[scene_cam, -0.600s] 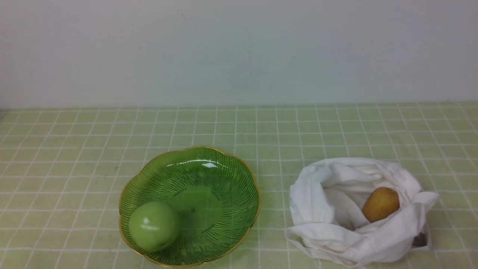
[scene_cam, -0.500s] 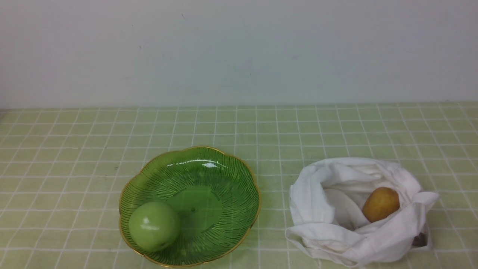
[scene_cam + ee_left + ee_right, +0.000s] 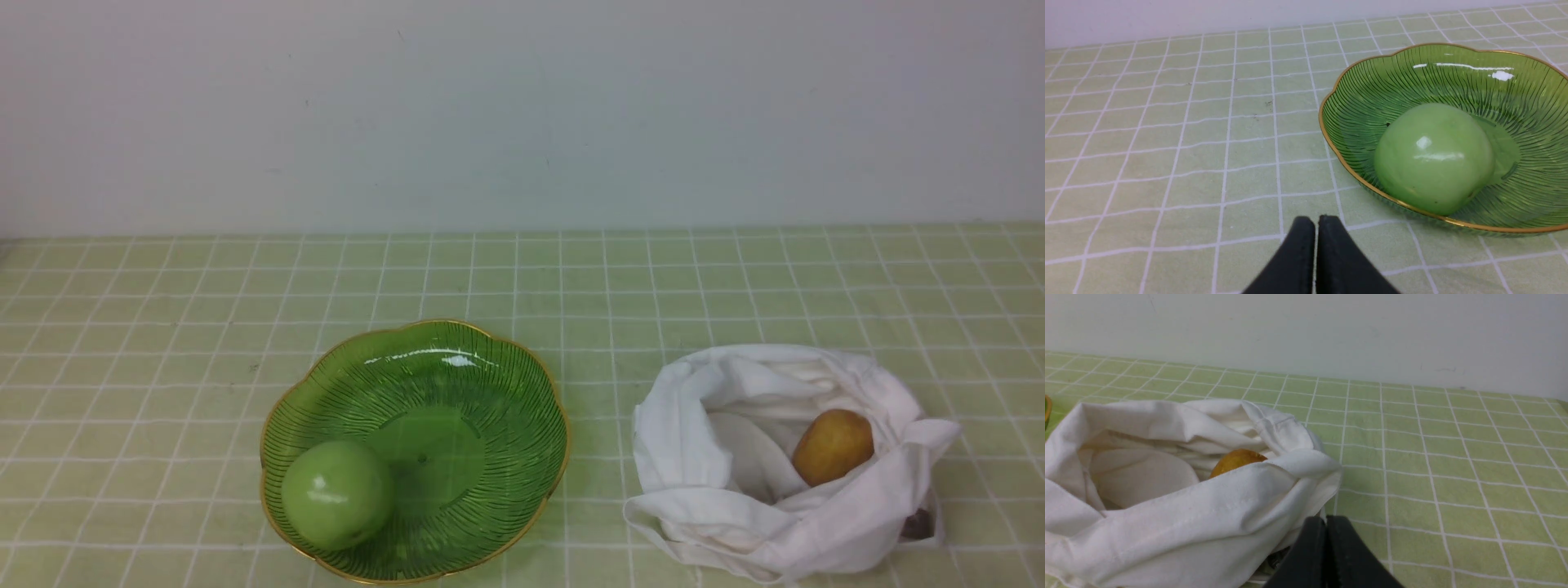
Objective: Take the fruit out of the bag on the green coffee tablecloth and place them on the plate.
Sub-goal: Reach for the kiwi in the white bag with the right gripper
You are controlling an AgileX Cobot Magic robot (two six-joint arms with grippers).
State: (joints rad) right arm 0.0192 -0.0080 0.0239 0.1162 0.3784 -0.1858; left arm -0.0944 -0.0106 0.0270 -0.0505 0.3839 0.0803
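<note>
Fruit [image 3: 832, 447] lies inside the bag [image 3: 718, 498], against its right-hand wall. The bag is slumped open toward the counter's near right corner, on the green coffee tablecloth [image 3: 163, 351]. Plate [image 3: 522, 367] sits by the near edge, left of the bag and apart from it. A green apple [image 3: 336, 493] rests in its near-left part.

Left hand [image 3: 1316, 226]: fingers pressed together, nothing held, over bare cloth near the plate. Right hand [image 3: 1326, 524]: also closed tight and empty, just beside the bag's outer fold. Neither hand shows in the front view.

Handling, as a judgement:
- **Fruit:** looks small, light and firm. Matte skin should grip well. Its oval shape may roll or slip if pinched at the ends.
- **Hold:** probably best across the short middle, coming from above through the wide mouth.
- **Bag:** cloth is soft and loose. The near fold covers the fruit's lower part and could get pinched along with it.
- **Right hand:** would need to open first.
- **Plate:** looks like glass, so a gentle set-down.
</note>
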